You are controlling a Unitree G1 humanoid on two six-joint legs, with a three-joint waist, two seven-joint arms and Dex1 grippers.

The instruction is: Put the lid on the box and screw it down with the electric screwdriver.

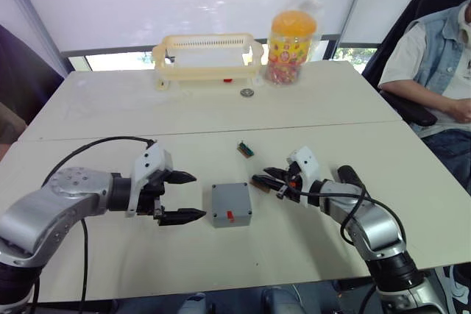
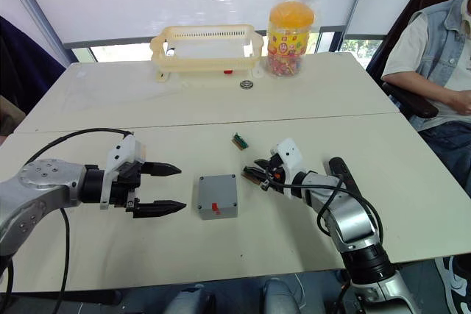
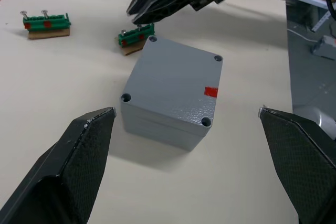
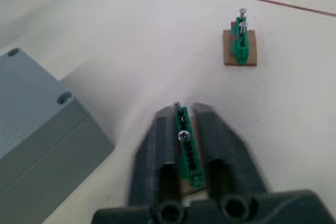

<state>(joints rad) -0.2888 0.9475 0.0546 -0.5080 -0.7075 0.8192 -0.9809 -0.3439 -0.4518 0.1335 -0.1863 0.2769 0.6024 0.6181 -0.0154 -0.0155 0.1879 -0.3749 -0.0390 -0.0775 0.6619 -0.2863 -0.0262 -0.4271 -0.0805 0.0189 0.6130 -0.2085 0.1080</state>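
Left gripper [image 1: 182, 196] hovers low over the white table [image 1: 110, 108], black fingers spread wide, nothing between them, pointing at the box [image 1: 231, 204] just to its right, a small gap between. Box sits near table centre, the lid [image 3: 176, 81] already on top: grey matte plastic, square, rounded corners, recessed screw hole in each corner, red mark on the lid near one edge. Seam between lid and box body visible in the left wrist view. Right of the box, the right gripper [image 1: 266, 179] is down at table level, fingers pinched onto a small green block [image 4: 186, 145] with a brown base and two screws standing in it; the block lies just off the box's corner, not touching it. A second green block [image 1: 245, 150] of the same kind lies farther back, apart from both. Far side of table: cream plastic slotted basket [image 1: 209, 55], a small round metal piece [image 1: 246, 93] in front of it, an orange-capped candy jar [image 1: 291, 43] in a clear bag. Seated person [image 1: 434, 64] at right edge in a denim vest.
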